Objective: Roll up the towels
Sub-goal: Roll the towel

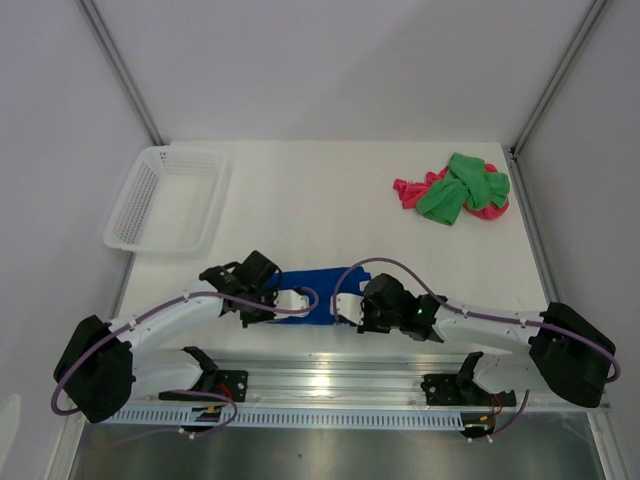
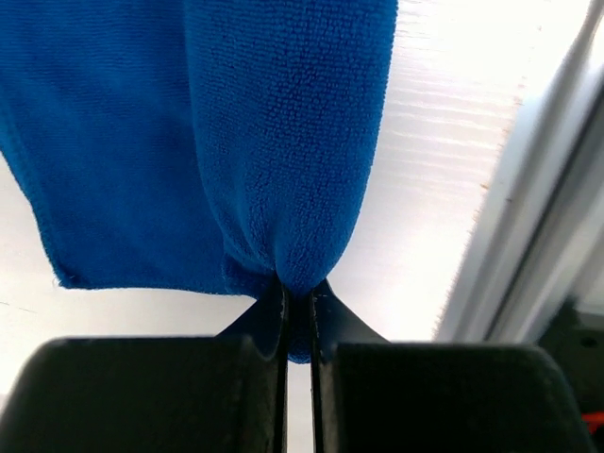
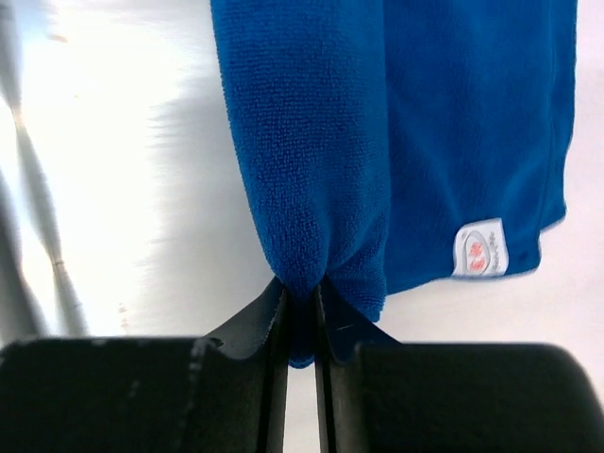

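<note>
left gripper point(image 2: 297, 294): pinching blue towel point(image 2: 283, 142) (rolled edge) | right gripper point(image 3: 300, 294): pinching blue towel too

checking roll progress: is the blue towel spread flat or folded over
Partly folded: both wrist views show a doubled-over ridge of the blue towel pinched in the left tool and right tool, the rest flat.

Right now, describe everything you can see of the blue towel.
The blue towel is soft, nubby microfibre with a small white label near one corner. It lies on the white table at the near edge, between the arms. The left tool and the right tool each pinch a rolled-over fold of it.
</note>
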Robot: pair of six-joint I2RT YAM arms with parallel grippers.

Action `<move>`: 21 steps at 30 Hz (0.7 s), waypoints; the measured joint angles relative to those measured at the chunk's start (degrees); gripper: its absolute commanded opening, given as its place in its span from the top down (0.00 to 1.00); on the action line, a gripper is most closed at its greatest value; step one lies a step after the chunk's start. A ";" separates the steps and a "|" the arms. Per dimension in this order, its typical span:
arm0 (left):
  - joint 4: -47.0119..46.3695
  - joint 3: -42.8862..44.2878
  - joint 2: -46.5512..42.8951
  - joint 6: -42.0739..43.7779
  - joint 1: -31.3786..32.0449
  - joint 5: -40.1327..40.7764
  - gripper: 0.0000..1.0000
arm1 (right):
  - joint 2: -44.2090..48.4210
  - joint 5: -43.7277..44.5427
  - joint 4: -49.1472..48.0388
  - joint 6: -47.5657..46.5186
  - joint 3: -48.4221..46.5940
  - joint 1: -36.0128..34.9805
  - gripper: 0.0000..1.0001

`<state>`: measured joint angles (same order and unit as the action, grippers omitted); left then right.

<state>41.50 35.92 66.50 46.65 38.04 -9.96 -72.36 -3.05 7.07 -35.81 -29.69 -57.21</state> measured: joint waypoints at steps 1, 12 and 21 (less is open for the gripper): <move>1.46 0.46 -0.55 0.09 -0.02 -0.52 0.97 | 0.55 -1.86 2.27 0.15 -0.92 0.00 0.87; 13.81 3.19 -2.78 3.04 -1.49 -6.84 0.87 | -1.84 -23.30 19.98 0.02 -12.24 8.59 0.85; 14.23 12.74 11.32 5.05 -10.45 -10.03 0.81 | -14.84 -32.28 23.32 -1.77 -19.15 16.59 0.69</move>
<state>55.72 48.66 77.82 51.70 27.59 -19.99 -87.20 -35.33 30.39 -37.58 -48.84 -40.62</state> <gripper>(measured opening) 0.195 0.269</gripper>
